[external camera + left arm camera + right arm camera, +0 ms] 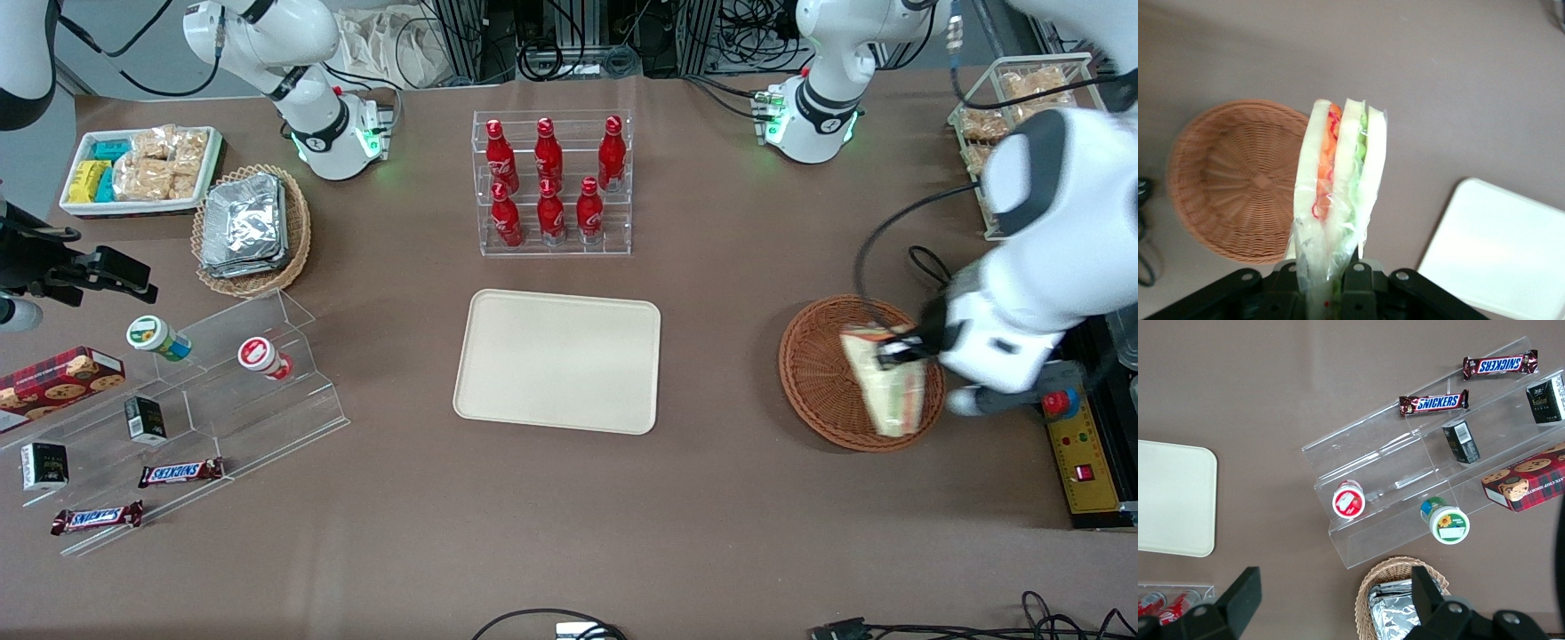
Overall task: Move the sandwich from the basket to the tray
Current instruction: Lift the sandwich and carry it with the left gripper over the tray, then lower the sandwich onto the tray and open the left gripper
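My left gripper point(900, 348) is shut on the sandwich point(882, 380), a wrapped wedge of pale bread with orange-red and green filling. It holds the sandwich above the reddish-brown wicker basket point(813, 373), toward the working arm's end of the table. In the left wrist view the sandwich point(1338, 193) hangs between the fingers point(1358, 283), and the basket point(1231, 180) below is empty. The cream tray point(558, 360) lies flat and bare at the table's middle; a corner of it shows in the left wrist view point(1501, 253).
A clear rack of red bottles point(553, 182) stands farther from the camera than the tray. A tan basket of foil packets point(251, 227), a white snack tray point(138, 169) and a clear stepped shelf point(222, 391) lie toward the parked arm's end. A yellow control box point(1080, 453) sits beside the basket.
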Controlling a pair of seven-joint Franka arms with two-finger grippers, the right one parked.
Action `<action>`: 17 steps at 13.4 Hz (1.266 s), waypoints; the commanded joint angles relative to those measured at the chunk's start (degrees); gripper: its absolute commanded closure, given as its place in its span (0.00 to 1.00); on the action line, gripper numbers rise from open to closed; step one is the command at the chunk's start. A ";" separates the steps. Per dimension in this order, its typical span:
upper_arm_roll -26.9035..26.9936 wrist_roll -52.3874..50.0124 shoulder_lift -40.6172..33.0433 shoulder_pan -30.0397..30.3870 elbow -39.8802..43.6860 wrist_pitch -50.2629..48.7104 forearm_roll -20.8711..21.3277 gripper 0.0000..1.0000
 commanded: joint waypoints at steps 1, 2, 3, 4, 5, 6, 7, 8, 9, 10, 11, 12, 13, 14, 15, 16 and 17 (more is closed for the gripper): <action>0.34 0.66 10.52 -7.50 8.64 -0.49 2.08 1.00; 0.34 0.57 14.12 -9.27 10.58 0.30 2.09 1.00; 0.43 0.66 16.94 -10.85 11.47 2.39 2.09 1.00; 0.34 0.83 19.15 -12.09 11.31 5.63 2.00 1.00; 0.34 0.57 21.08 -13.14 10.87 8.97 1.74 1.00; 0.34 0.05 23.28 -14.89 10.87 11.70 1.39 1.00; 0.34 -1.78 25.04 -16.74 10.87 13.91 1.47 1.00; 0.34 -3.72 26.28 -17.98 10.69 15.49 1.47 1.00; 0.34 -4.95 27.16 -19.38 10.52 15.77 1.47 1.00; 0.34 -5.49 27.69 -20.79 10.43 15.86 1.38 1.00; 0.34 -5.84 27.87 -21.85 9.73 15.86 1.30 1.00; 0.34 -7.06 28.13 -22.64 8.85 16.04 1.21 1.00; 0.34 -8.90 28.57 -23.69 8.24 16.99 1.38 1.00; 0.34 -9.79 28.66 -24.40 6.75 17.87 1.38 1.00; 0.34 -10.06 28.66 -24.49 5.34 19.10 1.38 1.00; 0.34 -10.50 28.75 -24.49 4.29 20.16 1.30 1.00; 0.34 -12.50 28.84 -24.49 4.01 20.43 1.21 1.00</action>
